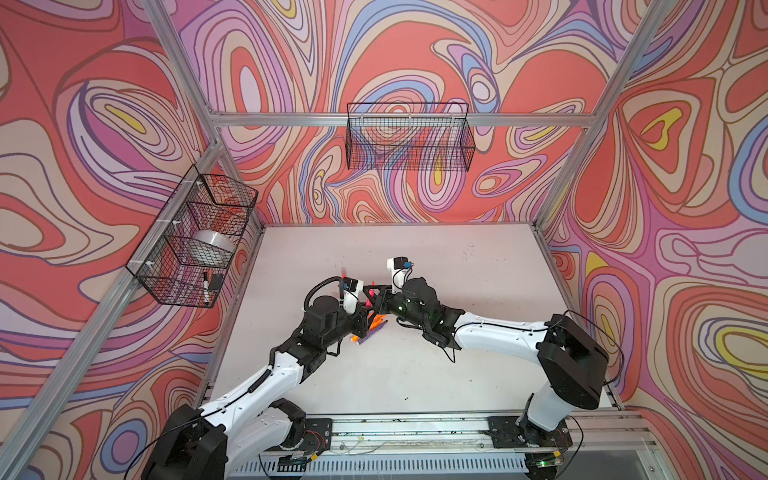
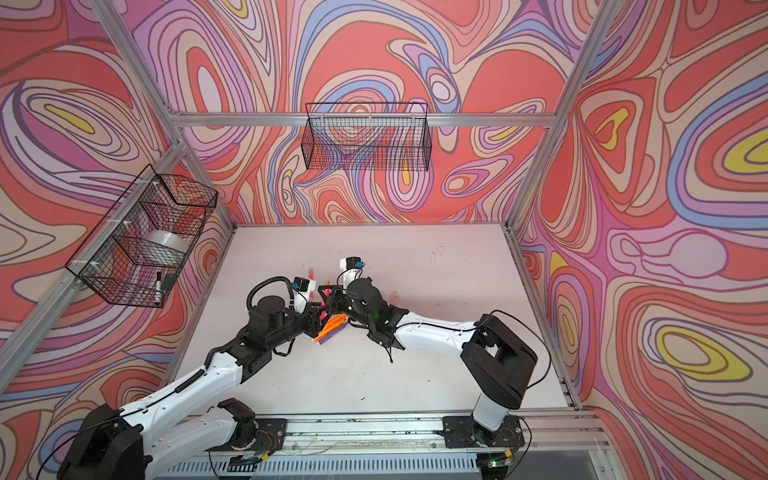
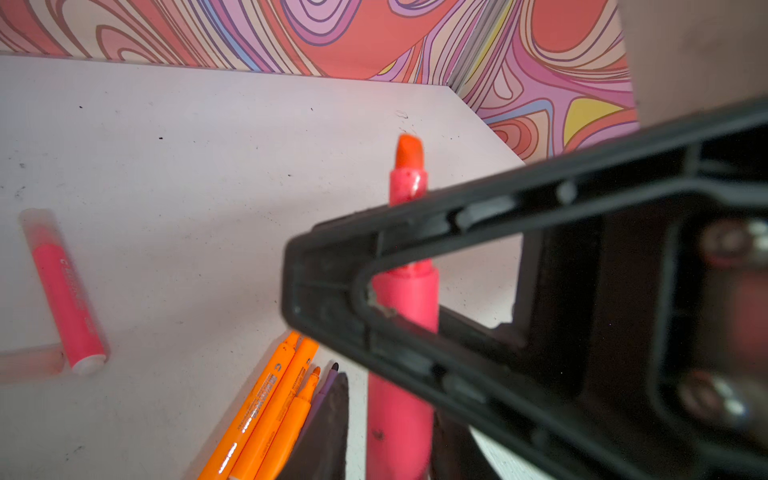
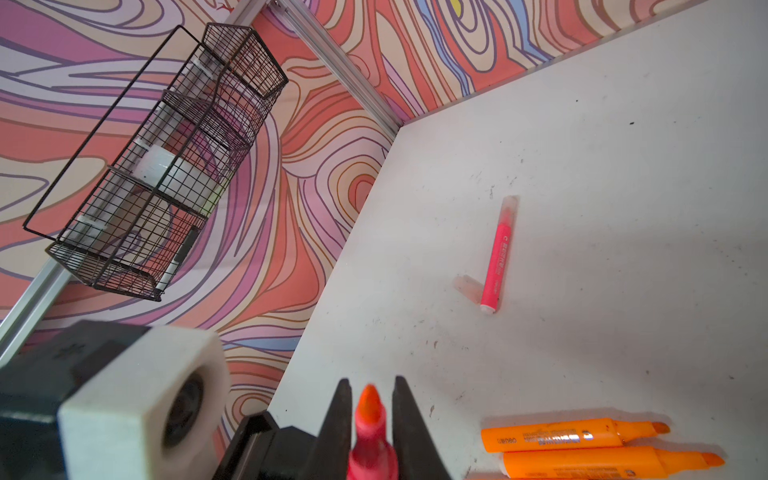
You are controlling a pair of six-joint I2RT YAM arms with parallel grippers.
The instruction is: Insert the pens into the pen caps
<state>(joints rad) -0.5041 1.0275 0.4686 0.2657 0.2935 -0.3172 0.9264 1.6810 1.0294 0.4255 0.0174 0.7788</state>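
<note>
A pink-red pen (image 4: pixel 369 432) with an orange tip stands upright between the two arms; it also shows as a pink-red pen (image 3: pixel 401 353) in the left wrist view. My right gripper (image 4: pixel 370 386) is shut on it just below the tip. My left gripper (image 3: pixel 395 415) surrounds its lower barrel, with a thin gap showing on one side. Three orange pens (image 3: pixel 266 407) and a purple pen (image 3: pixel 326 386) lie uncapped on the table below. Another pink-red pen (image 4: pixel 496 257) lies farther off with a clear cap (image 4: pixel 509 205) on it. A loose pen cap (image 4: pixel 467 286) lies beside its end.
A wire basket (image 1: pixel 195 245) on the left wall holds a tape roll and a black-and-white marker. A second wire basket (image 1: pixel 409 137) hangs on the back wall. Both arms meet over the white table (image 1: pixel 457 353) left of its middle.
</note>
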